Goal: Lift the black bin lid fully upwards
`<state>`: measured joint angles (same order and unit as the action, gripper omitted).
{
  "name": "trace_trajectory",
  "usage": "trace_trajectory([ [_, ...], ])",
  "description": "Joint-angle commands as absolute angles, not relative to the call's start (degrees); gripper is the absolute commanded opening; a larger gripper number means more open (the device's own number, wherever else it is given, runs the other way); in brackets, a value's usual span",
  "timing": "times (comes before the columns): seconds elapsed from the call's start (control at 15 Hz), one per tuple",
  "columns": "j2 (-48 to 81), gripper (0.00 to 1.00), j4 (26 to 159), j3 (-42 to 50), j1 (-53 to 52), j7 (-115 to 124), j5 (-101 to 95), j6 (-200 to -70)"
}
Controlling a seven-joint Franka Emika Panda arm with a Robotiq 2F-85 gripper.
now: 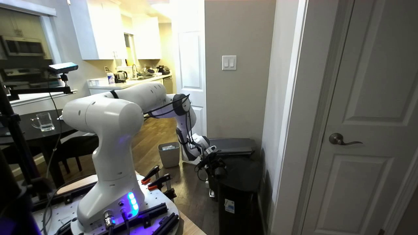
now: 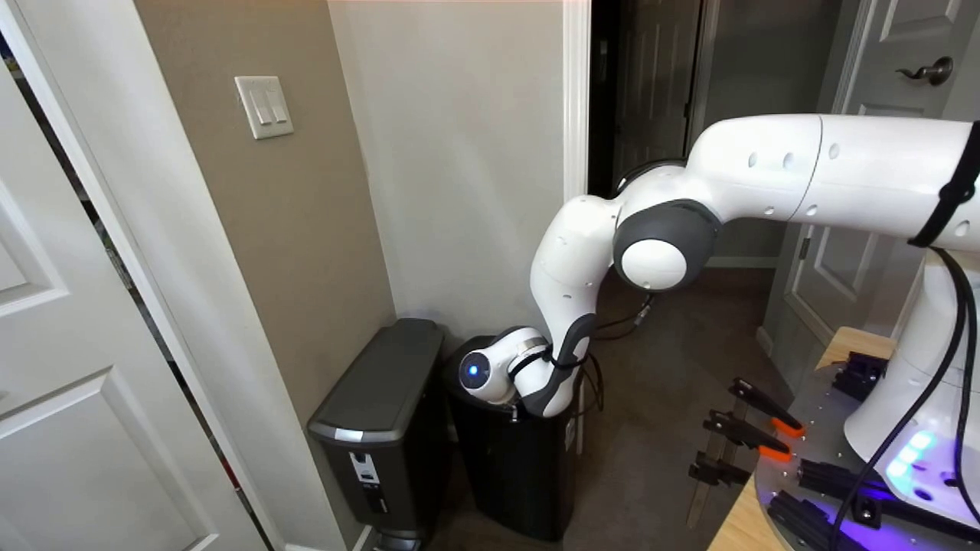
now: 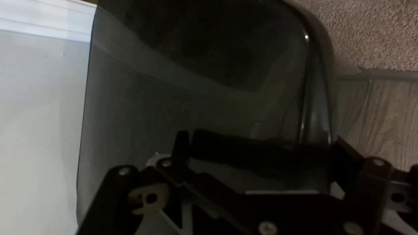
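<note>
The black bin lid (image 1: 243,174) lies flat on top of the tall black bin (image 1: 236,212). In an exterior view the lid (image 2: 465,352) is partly hidden behind my wrist, above the bin's front (image 2: 513,467). The lid fills much of the wrist view (image 3: 196,88), with rounded corners and a shiny rim on the right. My gripper (image 3: 261,143) is open, its fingers wide apart. One finger is over the lid's top; the other is past its right rim. Contact cannot be told. The gripper (image 1: 212,164) is at the lid's robot-side edge in an exterior view.
A dark grey lidded bin (image 2: 383,375) stands beside the black bin, against the wall (image 1: 240,98). A small grey wastebasket (image 1: 169,156) stands on the floor nearby. Clamps (image 1: 160,179) stick out from the robot's table edge. A pale wall (image 3: 39,130) runs along the lid's other side.
</note>
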<state>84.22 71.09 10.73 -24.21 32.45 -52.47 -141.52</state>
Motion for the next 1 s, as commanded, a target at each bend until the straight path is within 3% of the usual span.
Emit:
trace_trajectory([
  [0.0, 78.94, 1.0, 77.95, 12.44, -26.63, 36.82, -53.54, -141.18],
  [0.93, 66.12, 1.0, 92.87, 14.38, -32.12, 47.24, -55.63, -136.09],
])
